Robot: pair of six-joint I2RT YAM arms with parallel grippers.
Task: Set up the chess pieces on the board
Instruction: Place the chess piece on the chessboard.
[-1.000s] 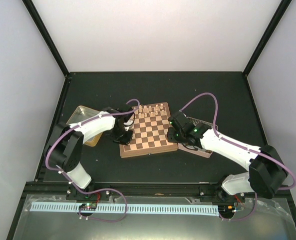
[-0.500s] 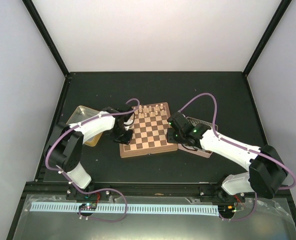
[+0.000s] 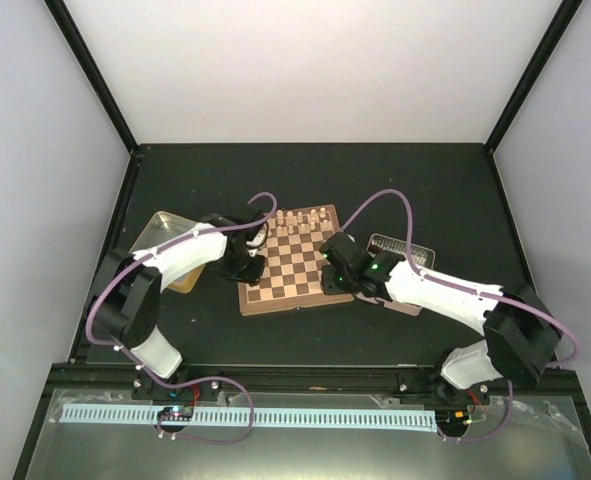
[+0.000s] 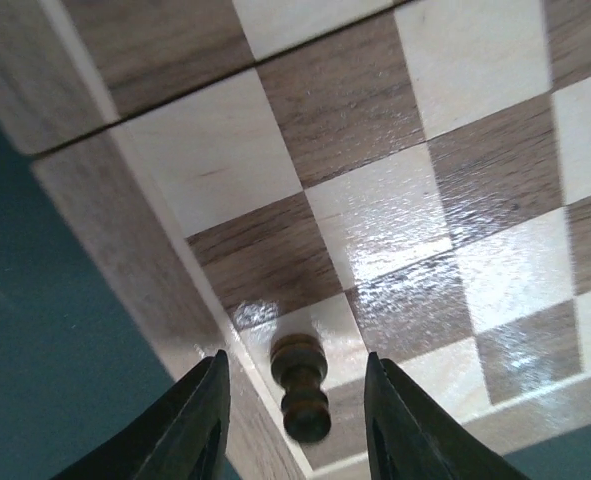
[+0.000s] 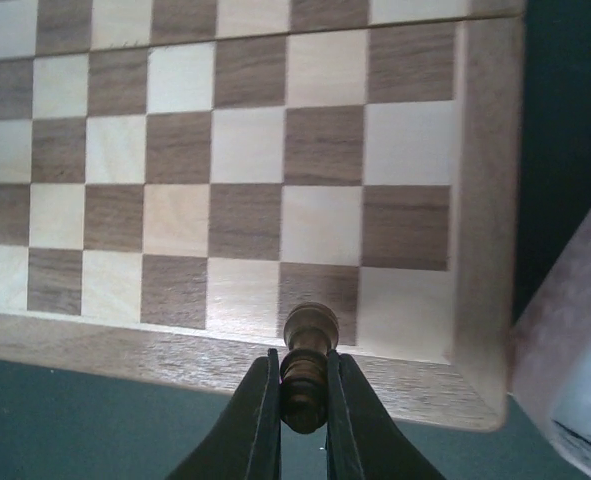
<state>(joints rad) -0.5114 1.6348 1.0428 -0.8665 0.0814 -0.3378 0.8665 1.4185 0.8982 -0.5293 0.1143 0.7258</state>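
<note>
The left pincer [image 4: 295, 372] is spread, and a dark pawn [image 4: 301, 390] is seen between its fingers, touched by neither. The pawn is set on an edge square of the board [image 4: 115, 220], just beside the border. A second dark piece [image 5: 309, 328] is pinched by the right pincer [image 5: 303, 360] over the board's edge, near a corner. Pale chessmen [image 3: 300, 216] are lined along the far row.
</note>
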